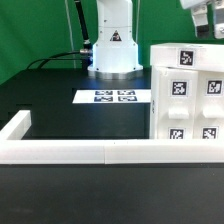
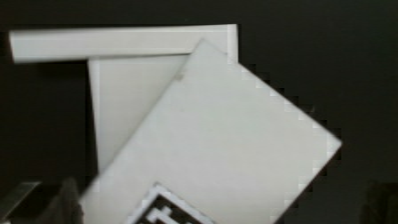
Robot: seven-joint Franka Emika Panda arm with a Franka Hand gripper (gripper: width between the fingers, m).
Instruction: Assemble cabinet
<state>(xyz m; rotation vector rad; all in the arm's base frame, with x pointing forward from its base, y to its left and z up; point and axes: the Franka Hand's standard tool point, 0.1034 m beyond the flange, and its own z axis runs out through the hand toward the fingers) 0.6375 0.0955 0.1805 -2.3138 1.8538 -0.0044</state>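
The cabinet (image 1: 190,95) is a large white box with several black-and-white tags on its faces, standing at the exterior view's right. My gripper (image 1: 204,28) hangs just above its top back edge and is cut off by the frame. In the wrist view a tilted white cabinet panel (image 2: 222,140) with a tag (image 2: 175,208) at its near end fills the space at the jaws. One dark finger (image 2: 39,205) shows on each side of it. The jaws are not closed on the panel.
The marker board (image 1: 112,97) lies flat on the black table in front of the robot base (image 1: 112,50). A low white border wall (image 1: 80,152) runs along the front and turns back at the exterior view's left. A white L-shaped piece (image 2: 116,60) lies behind the panel.
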